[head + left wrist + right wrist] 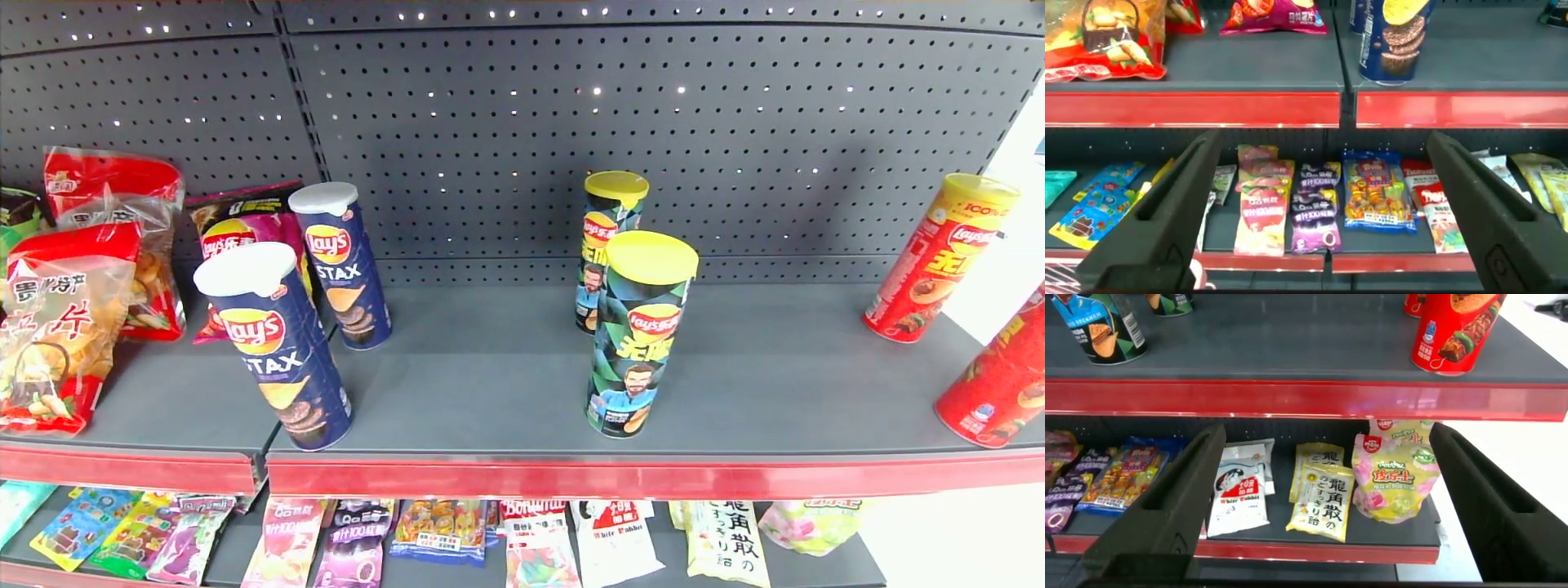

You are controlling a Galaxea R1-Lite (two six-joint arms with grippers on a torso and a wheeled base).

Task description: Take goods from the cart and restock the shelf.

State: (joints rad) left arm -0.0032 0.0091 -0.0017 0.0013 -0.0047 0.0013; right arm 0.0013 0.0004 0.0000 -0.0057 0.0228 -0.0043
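Grey steel forms the shelf (pixel 506 392), on which goods are already stood: two blue cans (pixel 282 347) towards the robot's left, one behind the other; two green cans (pixel 641 335) with yellow lids near the middle, likewise one behind the other; two red cans (pixel 939 257) at the right end; snack bags (pixel 65 327) are leaned at the far left. The left gripper (pixel 1323 139) is held low in front of the shelf's red front lip (pixel 1192 108), facing the sachets (pixel 1315 204) laid on the lower tier; its fingers are spread wide apart and nothing is held between them. The right gripper (pixel 1327 429) is held in the same manner further to the right, fingers apart and empty. Since neither gripper is loaded, the step in hand is judged to be the fetching of the next item; the cart must be turned to and a piece gripped there. Bare stretches between the blue and green cans, and between the green and red cans, are judged the likeliest places; the item would have to be lifted over the lip and set upright, clear of its neighbours, so that none is toppled.
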